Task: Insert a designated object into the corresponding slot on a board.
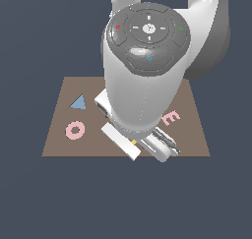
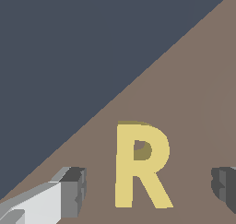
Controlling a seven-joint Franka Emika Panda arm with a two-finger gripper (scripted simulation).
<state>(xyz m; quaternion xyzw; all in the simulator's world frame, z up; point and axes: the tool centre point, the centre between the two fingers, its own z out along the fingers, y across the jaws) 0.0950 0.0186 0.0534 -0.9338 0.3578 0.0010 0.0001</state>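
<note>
Fingers (image 2: 150, 188) spread wide, straddling yellow R (image 2: 140, 165) flat on board (image 2: 203, 80); judgement: centre, descend squarely, then close across its stem

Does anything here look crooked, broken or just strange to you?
Nothing stands out. The yellow R lies flat on the brown board between the open gripper's fingers, untouched. The pink E, pink ring and blue triangle lie flat too.
</note>
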